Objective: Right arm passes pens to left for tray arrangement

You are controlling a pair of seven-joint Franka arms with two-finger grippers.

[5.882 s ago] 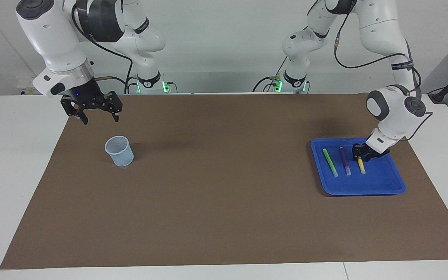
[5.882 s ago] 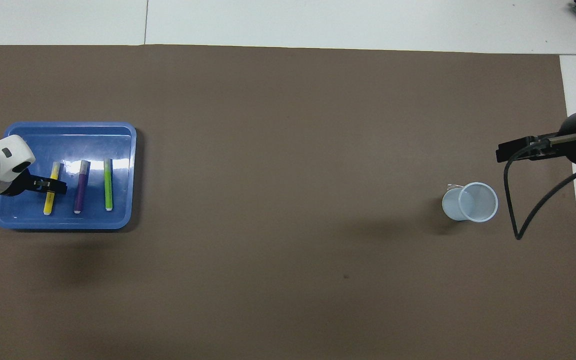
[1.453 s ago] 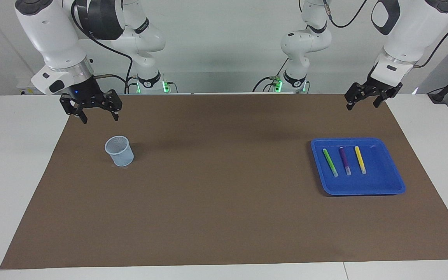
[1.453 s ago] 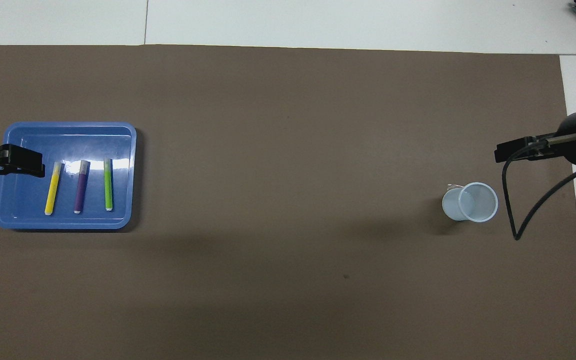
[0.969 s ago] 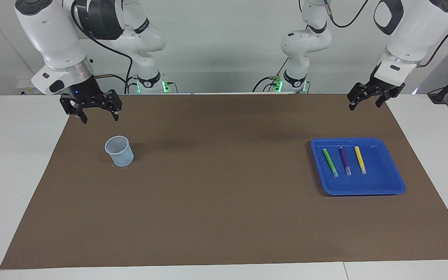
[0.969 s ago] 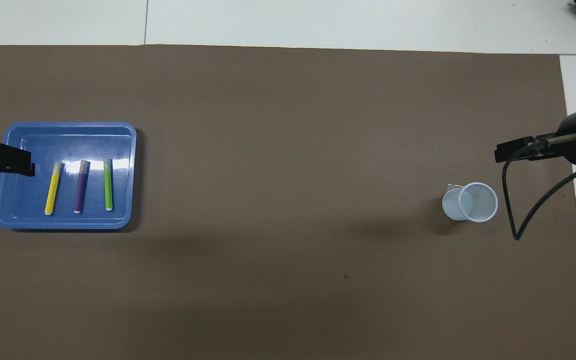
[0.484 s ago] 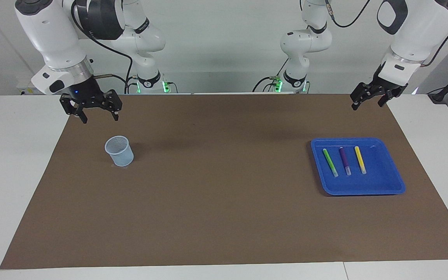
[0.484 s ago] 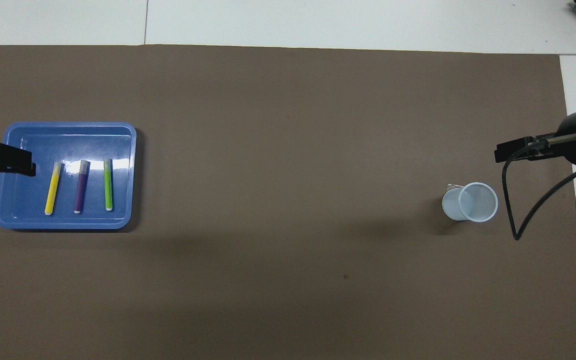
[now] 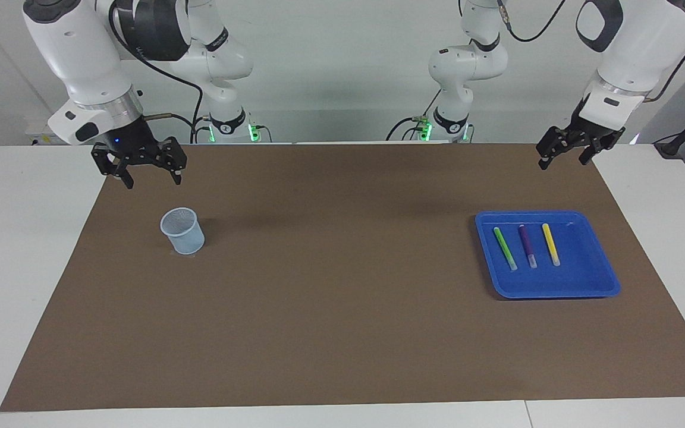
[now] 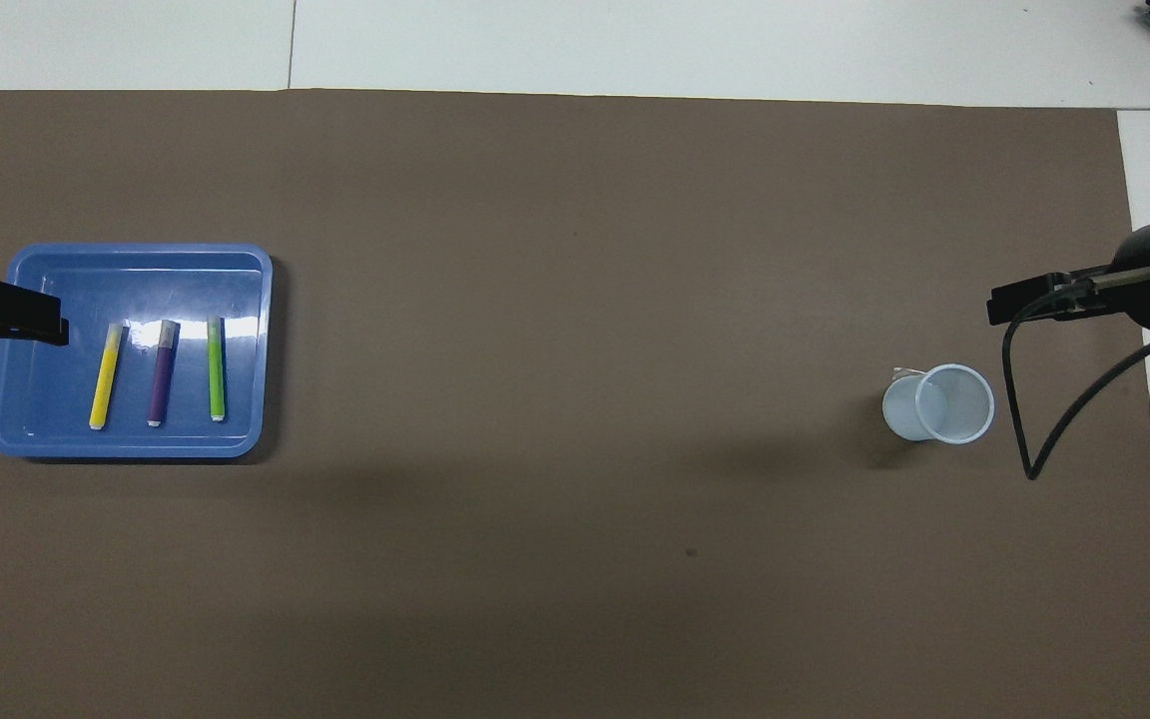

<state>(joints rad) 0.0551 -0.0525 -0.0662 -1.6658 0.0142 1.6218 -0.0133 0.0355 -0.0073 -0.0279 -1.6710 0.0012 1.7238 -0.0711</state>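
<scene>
With the three pens (image 9: 527, 245) laid in the tray (image 9: 586, 285) at the facing view's lower right and both the left end effector (image 9: 567, 153) and right end effector (image 9: 150, 170) empty and open at the top, a careless descent could scatter the row.

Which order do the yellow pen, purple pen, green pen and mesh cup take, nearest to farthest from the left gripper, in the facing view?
From the left gripper, raised over the mat's edge at the left arm's end:
1. Yellow pen, in the tray, outermost.
2. Purple pen, middle of the row.
3. Green pen, toward the table's middle.
4. Mesh cup, at the right arm's end.
</scene>
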